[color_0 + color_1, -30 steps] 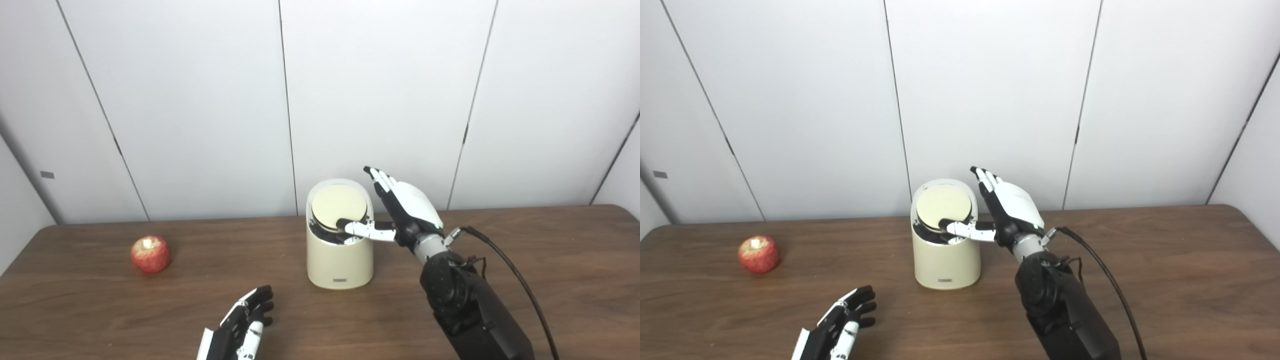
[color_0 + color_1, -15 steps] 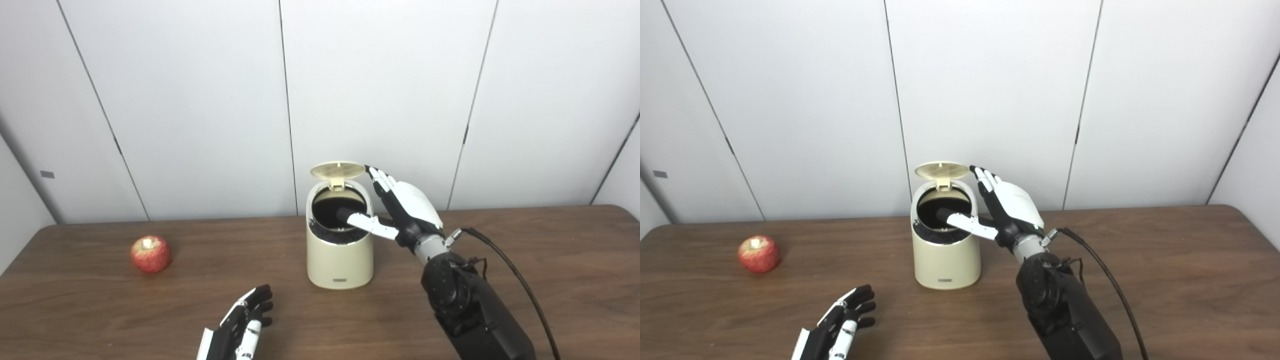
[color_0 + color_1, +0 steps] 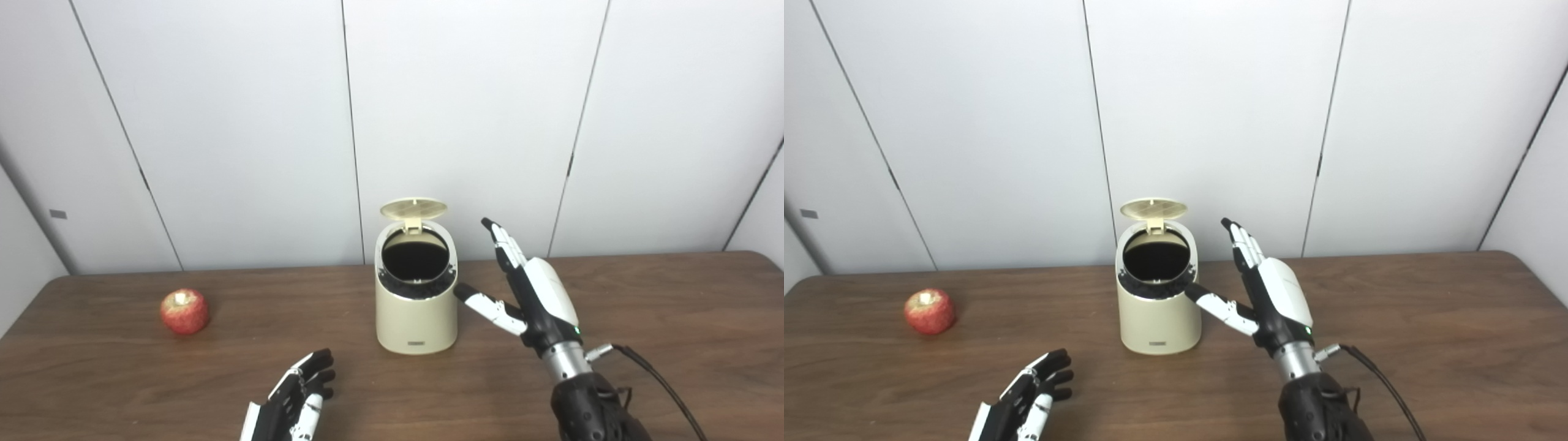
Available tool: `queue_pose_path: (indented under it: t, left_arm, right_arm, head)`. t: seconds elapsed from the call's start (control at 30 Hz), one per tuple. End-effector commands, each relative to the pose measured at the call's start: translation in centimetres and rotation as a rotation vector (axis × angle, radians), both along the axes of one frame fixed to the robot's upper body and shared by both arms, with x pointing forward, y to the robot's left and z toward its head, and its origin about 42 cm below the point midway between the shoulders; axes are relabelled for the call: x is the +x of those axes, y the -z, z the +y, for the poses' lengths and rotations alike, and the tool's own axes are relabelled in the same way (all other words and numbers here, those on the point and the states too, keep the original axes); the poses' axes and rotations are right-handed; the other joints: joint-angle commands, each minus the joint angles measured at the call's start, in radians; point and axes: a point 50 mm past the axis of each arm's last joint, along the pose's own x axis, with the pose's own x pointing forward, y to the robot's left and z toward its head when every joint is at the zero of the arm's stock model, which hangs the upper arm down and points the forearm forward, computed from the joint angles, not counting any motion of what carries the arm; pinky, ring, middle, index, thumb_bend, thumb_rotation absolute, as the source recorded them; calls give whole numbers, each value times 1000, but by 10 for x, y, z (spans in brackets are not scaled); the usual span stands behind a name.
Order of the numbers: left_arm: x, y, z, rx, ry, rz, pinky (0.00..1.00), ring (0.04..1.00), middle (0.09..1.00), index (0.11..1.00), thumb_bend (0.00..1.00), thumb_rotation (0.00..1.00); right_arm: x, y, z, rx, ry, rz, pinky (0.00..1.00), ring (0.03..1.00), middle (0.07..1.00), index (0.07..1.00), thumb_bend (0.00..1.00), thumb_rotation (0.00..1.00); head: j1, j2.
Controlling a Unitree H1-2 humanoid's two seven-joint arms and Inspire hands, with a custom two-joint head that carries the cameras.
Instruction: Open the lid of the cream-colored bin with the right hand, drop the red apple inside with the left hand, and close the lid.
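Standing open with its lid (image 3: 413, 209) up near the table's (image 3: 674, 306) back edge, the bin (image 3: 416, 318) waits while the right hand (image 3: 539, 300), open and empty, sits beside it, so the open, empty left hand (image 3: 294, 401) at the front edge must next grab the apple (image 3: 184, 311) by the left edge.

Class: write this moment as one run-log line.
lid: up | bin: open | apple: on table, untouched | right hand: open, beside bin | left hand: open, waiting

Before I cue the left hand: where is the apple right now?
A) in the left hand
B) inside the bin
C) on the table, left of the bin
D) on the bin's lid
C: the apple sits on the table, well left of the open bin, with the left hand empty.
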Motion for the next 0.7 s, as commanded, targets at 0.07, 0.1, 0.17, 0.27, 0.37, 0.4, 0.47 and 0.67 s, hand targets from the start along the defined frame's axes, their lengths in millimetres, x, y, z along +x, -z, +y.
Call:
queue_pose_path:
  t: [0.07, 0.1, 0.17, 0.27, 0.37, 0.4, 0.47, 0.67]
  left_arm:
    - [1, 6, 4, 32, -24, -14, 724, 784, 814, 819, 174, 429]
    - [1, 6, 5, 38, -28, -17, 722, 783, 813, 818, 172, 416]
    - [2, 6, 6, 58, -46, -14, 718, 781, 810, 817, 173, 405]
    - [3, 5, 7, 71, -55, -31, 706, 771, 799, 809, 180, 350]
    - [3, 5, 8, 74, -60, -44, 696, 762, 789, 794, 182, 203]
    - [3, 5, 8, 76, -63, -46, 693, 759, 786, 789, 185, 177]
    - [3, 5, 7, 79, -69, -50, 688, 756, 784, 783, 194, 147]
    - [1, 4, 9, 100, -83, -61, 676, 753, 780, 781, 205, 128]
  right_arm:
    - [-13, -26, -5, 55, 24, -231, 620, 763, 787, 766, 269, 336]
    - [-16, -24, -7, 67, 31, -234, 601, 743, 771, 750, 268, 250]
    - [-26, -11, -12, 136, 21, -209, 593, 730, 761, 742, 265, 197]
    - [-43, 7, -15, 194, -3, -178, 613, 737, 767, 752, 250, 275]
    - [-61, 23, -16, 230, 12, -153, 610, 727, 758, 745, 241, 406]
    - [-66, 28, -16, 237, 22, -145, 606, 721, 752, 742, 238, 423]
    - [-73, 33, -16, 242, 31, -134, 597, 713, 744, 738, 235, 419]
    - [-92, 52, -23, 288, 16, -81, 631, 740, 764, 751, 242, 393]
  head:
    - [-6, 8]
    - [-9, 10]
    - [-9, 8]
    - [-9, 10]
    - [-9, 8]
    - [-9, 8]
    - [-5, 10]
    - [-1, 14]
